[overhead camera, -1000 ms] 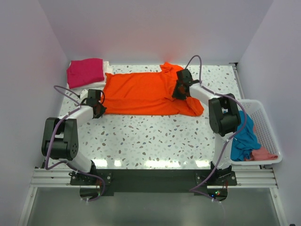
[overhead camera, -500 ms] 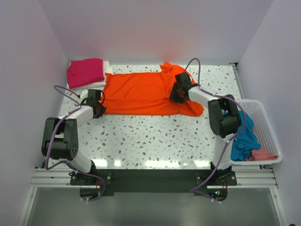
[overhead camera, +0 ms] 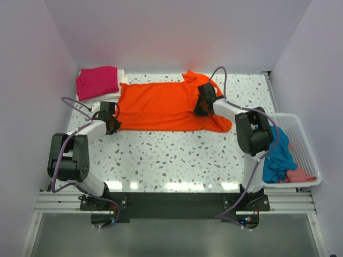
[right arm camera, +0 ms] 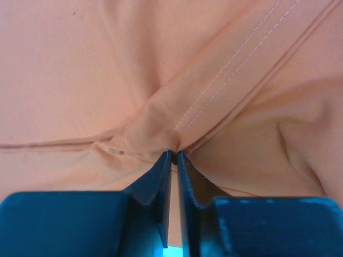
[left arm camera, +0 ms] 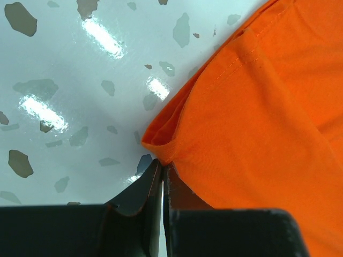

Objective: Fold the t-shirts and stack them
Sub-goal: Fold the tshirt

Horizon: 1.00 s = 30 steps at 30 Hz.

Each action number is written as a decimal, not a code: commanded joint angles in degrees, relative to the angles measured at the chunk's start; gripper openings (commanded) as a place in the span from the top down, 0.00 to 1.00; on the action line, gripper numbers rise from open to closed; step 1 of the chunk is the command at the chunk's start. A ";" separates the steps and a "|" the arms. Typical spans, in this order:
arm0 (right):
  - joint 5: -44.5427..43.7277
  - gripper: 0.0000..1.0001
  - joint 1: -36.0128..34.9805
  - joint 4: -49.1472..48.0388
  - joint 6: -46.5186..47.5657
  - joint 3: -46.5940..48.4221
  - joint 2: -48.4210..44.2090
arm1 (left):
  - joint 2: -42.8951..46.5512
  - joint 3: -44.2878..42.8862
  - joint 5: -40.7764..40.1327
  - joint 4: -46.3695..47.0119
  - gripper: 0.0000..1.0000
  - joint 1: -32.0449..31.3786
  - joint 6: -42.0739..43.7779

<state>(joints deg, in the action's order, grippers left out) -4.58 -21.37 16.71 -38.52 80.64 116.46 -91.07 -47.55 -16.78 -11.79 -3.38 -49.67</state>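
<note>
We see the orange t-shirt (overhead camera: 161, 106) spread flat along the far side of the tabletop (overhead camera: 177, 155). Our left fingers (left arm camera: 136, 195) pinch its hem corner near the left edge. Our right fingers (right arm camera: 153, 184) clamp a bunched seam toward the right edge. A folded magenta t-shirt (overhead camera: 97, 81) sits in the far left corner.

white tee (overhead camera: 122, 76) mostly under magenta tee (overhead camera: 97, 81)
</note>
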 commanded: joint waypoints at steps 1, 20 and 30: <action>-1.48 0.90 -0.17 -1.68 0.55 3.38 1.04 | 0.10 -1.84 -1.94 0.10 1.00 0.74 1.77; -1.40 0.79 -0.78 3.94 12.51 23.42 12.38 | -0.25 -2.11 -1.07 0.28 1.00 0.74 2.56; -8.51 0.38 0.27 11.50 12.08 12.90 -4.82 | -0.16 -2.81 -1.33 -0.07 1.00 0.74 2.56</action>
<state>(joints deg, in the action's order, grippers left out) -8.91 -21.69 25.12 -26.35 96.49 122.56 -91.09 -48.16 -16.75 -11.97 -3.38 -48.36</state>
